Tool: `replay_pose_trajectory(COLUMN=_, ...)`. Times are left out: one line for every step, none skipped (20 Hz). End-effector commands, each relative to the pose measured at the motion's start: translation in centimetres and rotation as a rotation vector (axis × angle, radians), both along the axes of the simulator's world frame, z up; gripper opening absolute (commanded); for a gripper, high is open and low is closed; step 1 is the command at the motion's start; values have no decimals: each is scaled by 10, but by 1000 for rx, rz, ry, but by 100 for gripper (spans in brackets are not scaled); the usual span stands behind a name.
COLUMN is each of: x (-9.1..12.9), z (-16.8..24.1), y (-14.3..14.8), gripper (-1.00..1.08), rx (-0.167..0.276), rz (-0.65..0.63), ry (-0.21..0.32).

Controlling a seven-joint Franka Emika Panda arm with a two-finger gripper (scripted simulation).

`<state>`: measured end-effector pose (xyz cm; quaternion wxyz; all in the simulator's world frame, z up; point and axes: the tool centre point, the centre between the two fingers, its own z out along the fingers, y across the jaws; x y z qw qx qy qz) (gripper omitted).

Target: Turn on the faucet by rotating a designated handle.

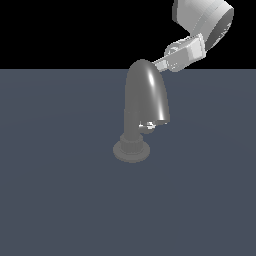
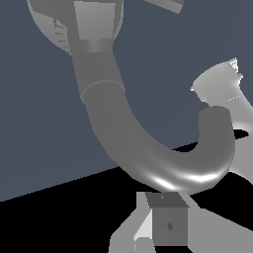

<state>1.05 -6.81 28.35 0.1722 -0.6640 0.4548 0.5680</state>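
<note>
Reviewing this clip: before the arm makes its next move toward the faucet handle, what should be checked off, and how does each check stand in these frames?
1. Faucet upright on its round base: ok.
2. Handle located: ok in the exterior view, a small bright piece low on the neck, under the spout tip.
3. Gripper at the handle: not ok; it sits high behind the top of the spout arch, far above the handle.
4. Gripper free of the spout: cannot tell; the arch hides its fingertips.
5. Jaws open enough for the handle: cannot tell.
6. Path down to the handle: not ok; the thick spout lies between.
</note>
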Motion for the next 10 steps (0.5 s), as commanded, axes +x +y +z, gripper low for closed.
replay_pose_trajectory(x=2, z=-13, y=-5, gripper=-100, rx=17, rz=-40, ry=48)
replay_pose_trajectory(x=3, z=-18, y=-7, gripper=-100, rx=23, rz=-56, ry=67)
replay_pose_trajectory(x=3, z=-23, y=-8, gripper=-100, rx=29, rz=-72, ry=86)
replay_pose_trajectory(x=3, z=-29, y=-10, gripper=-100, rx=35, rz=-88, ry=104)
replay_pose_trajectory(x=3, z=-34, y=-12, gripper=-100, rx=41, rz=-103, ry=123)
replay_pose_trajectory(x=3, z=-39, y=-13, gripper=-100, rx=47, rz=-119, ry=142)
replay_pose_trajectory(x=3, z=-44, y=-15, gripper=-100, rx=53, rz=-135, ry=161)
replay_pose_trajectory(x=3, z=-50, y=-17, gripper=-100, rx=59, rz=-152, ry=179)
replay_pose_trajectory(x=3, z=-55, y=-18, gripper=-100, rx=66, rz=-168, ry=198)
replay_pose_trajectory(x=2, z=-61, y=-20, gripper=-100, rx=72, rz=-184, ry=218)
